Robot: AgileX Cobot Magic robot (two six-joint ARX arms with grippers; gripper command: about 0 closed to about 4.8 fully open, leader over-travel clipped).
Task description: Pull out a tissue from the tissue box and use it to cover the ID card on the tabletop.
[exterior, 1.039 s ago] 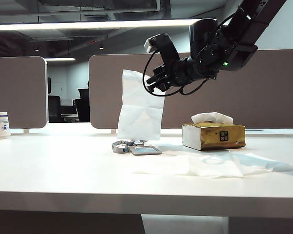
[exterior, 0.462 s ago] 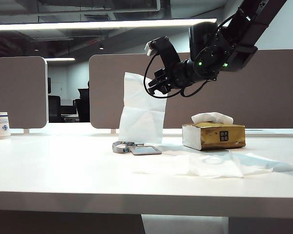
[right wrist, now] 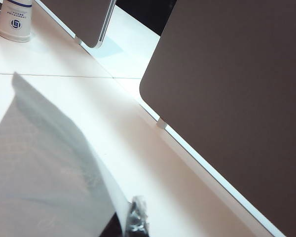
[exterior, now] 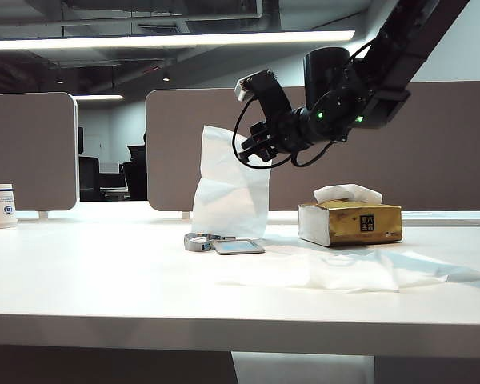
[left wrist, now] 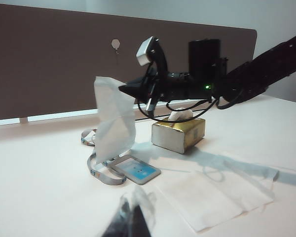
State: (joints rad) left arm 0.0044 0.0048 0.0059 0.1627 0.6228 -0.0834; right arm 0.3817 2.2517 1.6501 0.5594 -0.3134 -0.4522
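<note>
Jaws of the right gripper [exterior: 252, 148] were closed on the tissue [exterior: 228, 188], which hung below them above the ID card [exterior: 238, 247]. Left gripper [left wrist: 130, 222] jaws: cannot tell.

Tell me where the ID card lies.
In the exterior view the ID card lies flat on the tabletop, left of the tissue box, beneath the hanging tissue.

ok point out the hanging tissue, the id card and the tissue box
tissue [exterior: 230, 188]: exterior view, middle of the hanging sheet
ID card [left wrist: 136, 169]: left wrist view, blue face
tissue box [exterior: 350, 223]: exterior view, gold front side
</note>
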